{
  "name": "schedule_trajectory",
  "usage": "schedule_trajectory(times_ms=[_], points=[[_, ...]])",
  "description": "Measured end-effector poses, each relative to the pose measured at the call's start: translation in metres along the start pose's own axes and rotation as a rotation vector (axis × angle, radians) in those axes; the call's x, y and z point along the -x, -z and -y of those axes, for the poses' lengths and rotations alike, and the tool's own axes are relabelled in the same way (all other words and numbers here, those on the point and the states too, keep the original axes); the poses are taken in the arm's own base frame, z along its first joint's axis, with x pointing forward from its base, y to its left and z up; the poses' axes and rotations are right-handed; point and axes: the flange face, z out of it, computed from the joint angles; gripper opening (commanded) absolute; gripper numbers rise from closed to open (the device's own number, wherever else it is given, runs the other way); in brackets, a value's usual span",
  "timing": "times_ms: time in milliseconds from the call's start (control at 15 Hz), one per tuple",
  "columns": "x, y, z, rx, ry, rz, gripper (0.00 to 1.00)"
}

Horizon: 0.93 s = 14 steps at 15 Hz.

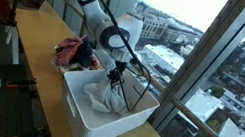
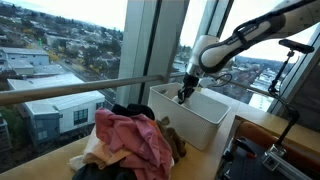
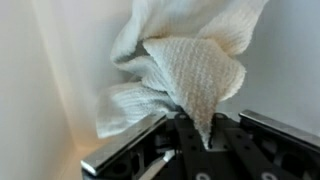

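Item: white towel (image 3: 190, 70), crumpled, lying inside the white bin (image 1: 79, 130) on the counter (image 1: 36, 43), just beside a pile of clothes (image 2: 135, 140). End effector (image 3: 205, 132): jaws pressed onto a fold of the towel, as the wrist view shows. Step, as judged: grasp made inside the bin. A lift would call for a straight rise clear of the bin's walls, with the pinch kept firm. Arm: reaches over the rim, wrist bent down, end effector pointing into the bin in both exterior views.
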Motion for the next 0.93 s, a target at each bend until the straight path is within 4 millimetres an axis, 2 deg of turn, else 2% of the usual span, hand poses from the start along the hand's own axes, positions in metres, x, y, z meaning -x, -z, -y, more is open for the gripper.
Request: schedule_trajectory(times_ms=[200,400,667,800,933], points=[[-0.012,0.080,0.020,0.000,0.033,-0.120,0.03],[-0.014,0.155,0.062,-0.011,0.117,-0.232,0.03],[0.003,0.237,0.154,-0.036,0.280,-0.348,0.03],[0.022,0.267,0.206,-0.049,0.368,-0.372,0.03],[0.046,0.288,0.261,-0.060,0.435,-0.356,0.03]])
